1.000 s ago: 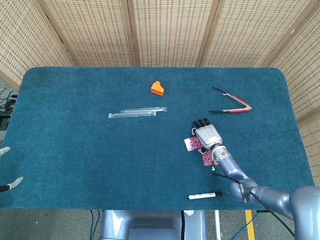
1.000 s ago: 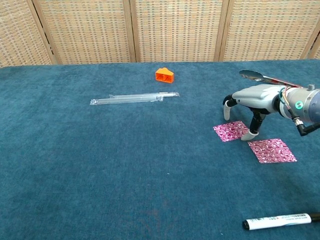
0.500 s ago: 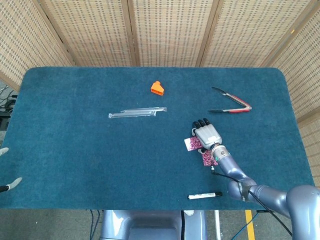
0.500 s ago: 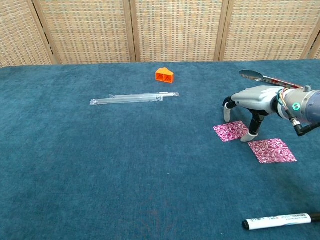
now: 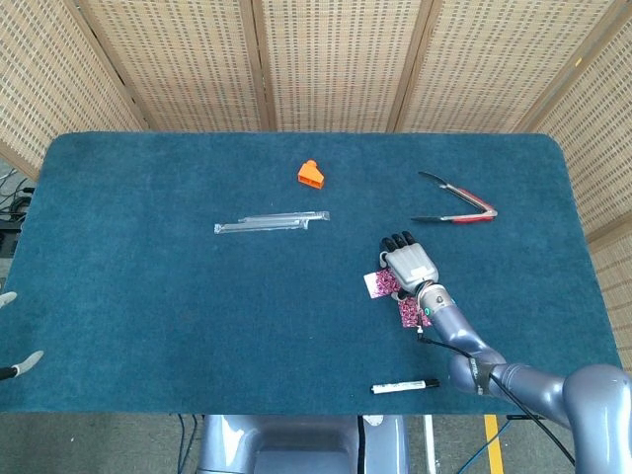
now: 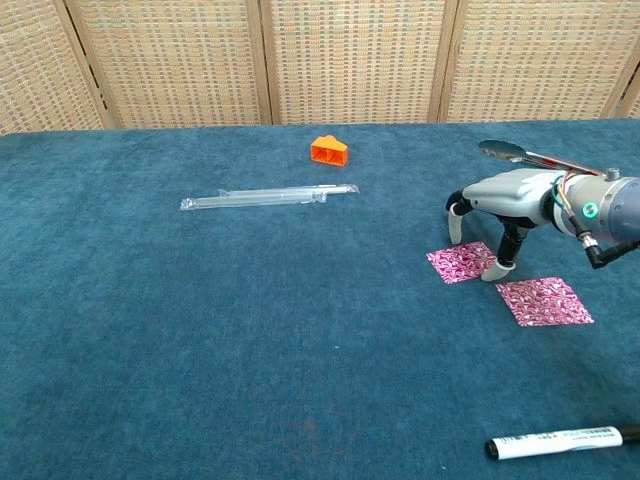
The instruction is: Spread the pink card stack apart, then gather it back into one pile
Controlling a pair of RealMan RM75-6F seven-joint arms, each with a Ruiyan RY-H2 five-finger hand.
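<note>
Two pink patterned cards lie apart on the blue cloth: one (image 6: 461, 263) (image 5: 376, 284) further left, the other (image 6: 544, 301) (image 5: 409, 314) nearer the front edge. My right hand (image 6: 505, 200) (image 5: 408, 265) arches palm-down over the gap between them, holding nothing. One fingertip (image 6: 497, 268) rests at the right edge of the left card, and another fingertip (image 6: 455, 232) stands just behind that card. Only two fingertips (image 5: 28, 363) of my left hand show at the far left edge of the head view, spread apart and off the table.
An orange block (image 6: 328, 150) sits at the back centre, with a clear plastic strip (image 6: 268, 196) in front of it to the left. Red-handled tongs (image 6: 525, 154) lie just behind my right hand. A black and white marker (image 6: 556, 441) lies near the front edge.
Almost nothing. My right hand has shifted very slightly over the cards, and both cards lie where they were.
</note>
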